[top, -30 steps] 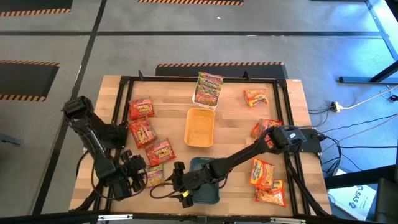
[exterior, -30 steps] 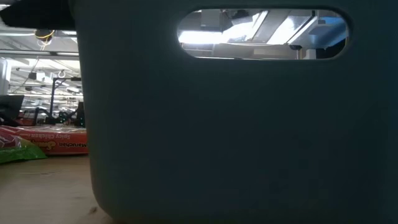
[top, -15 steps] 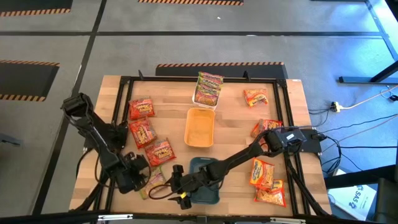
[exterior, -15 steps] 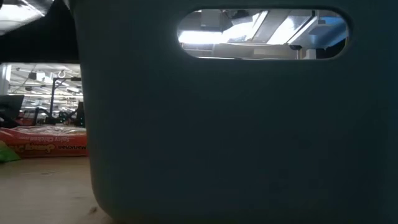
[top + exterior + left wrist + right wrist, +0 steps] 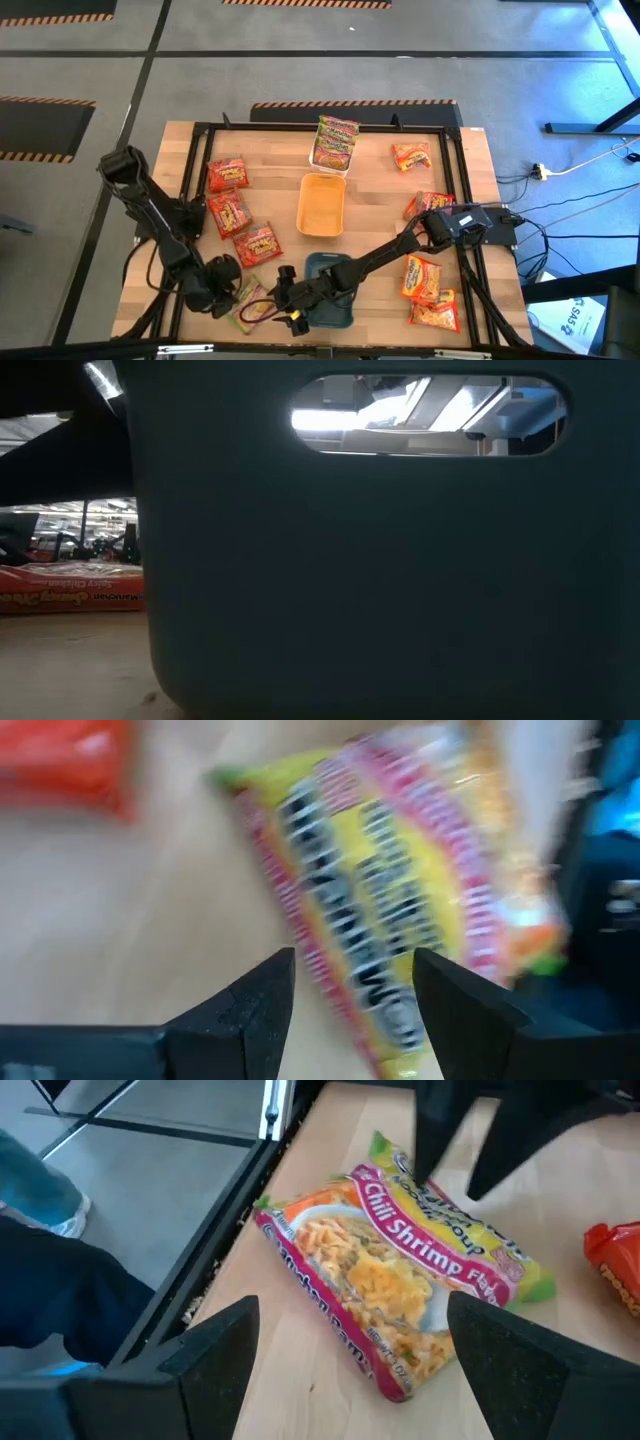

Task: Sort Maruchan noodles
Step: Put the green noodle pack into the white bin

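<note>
1. Since a second ago, the left gripper [image 5: 222, 287] has moved down toward the bottom edge of the high view, and the green-pink packet [image 5: 256, 308] has slid lower, now lying flat on the wood just left of the teal tray [image 5: 330, 305].
2. The left gripper [image 5: 352, 990] hangs over that packet [image 5: 390, 910] with its fingers spread, nothing between them.
3. The right gripper [image 5: 284, 300] sits at the lower middle of the high view, beside the teal tray; its fingers [image 5: 520, 1365] stand wide apart, the packet [image 5: 400, 1295] lying ahead of them.
4. Only the right wrist view lets you read "Chili Shrimp" on the wrapper.
5. The low view is nearly filled by the tray's dark wall [image 5: 380, 580]; a red packet [image 5: 75, 588] shows at its left edge.
6. From above, red packets [image 5: 228, 212] lie left of the orange tray [image 5: 321, 205], orange packets [image 5: 422, 280] at the right, more green-pink ones in the white tray [image 5: 333, 145].
</note>
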Available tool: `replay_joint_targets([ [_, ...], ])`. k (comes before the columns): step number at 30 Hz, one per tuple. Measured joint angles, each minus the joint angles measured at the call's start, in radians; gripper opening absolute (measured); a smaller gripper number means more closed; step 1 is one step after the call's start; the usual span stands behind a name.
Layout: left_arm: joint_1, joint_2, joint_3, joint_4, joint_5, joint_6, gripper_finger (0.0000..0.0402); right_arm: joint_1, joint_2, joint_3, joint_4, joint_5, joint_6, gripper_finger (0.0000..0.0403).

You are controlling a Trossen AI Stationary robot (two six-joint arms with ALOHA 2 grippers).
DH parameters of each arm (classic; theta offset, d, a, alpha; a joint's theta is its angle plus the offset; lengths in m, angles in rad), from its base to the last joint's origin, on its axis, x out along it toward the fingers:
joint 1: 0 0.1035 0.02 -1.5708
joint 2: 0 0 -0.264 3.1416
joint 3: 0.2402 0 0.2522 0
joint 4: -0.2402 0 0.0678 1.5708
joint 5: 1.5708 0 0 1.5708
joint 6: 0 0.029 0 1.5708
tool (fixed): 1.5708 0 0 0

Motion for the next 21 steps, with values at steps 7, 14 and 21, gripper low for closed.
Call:
replay_joint_targets([
  [7, 0.001, -0.062, 0.002, 0.032, -0.019, -0.071, 0.0197, 0.0, 0.0, 0.0, -0.005, 0.004, -0.014, 0.0307],
  [14, 0.01, -0.052, 0.002, 0.007, -0.042, -0.124, 0.0204, 0.0, 0.0, 0.0, -0.003, -0.012, -0.011, 0.0307],
  [21, 0.011, -0.021, 0.002, -0.017, 0.016, -0.24, 0.0212, 0.0, 0.0, 0.0, -0.004, -0.014, -0.011, 0.0307],
])
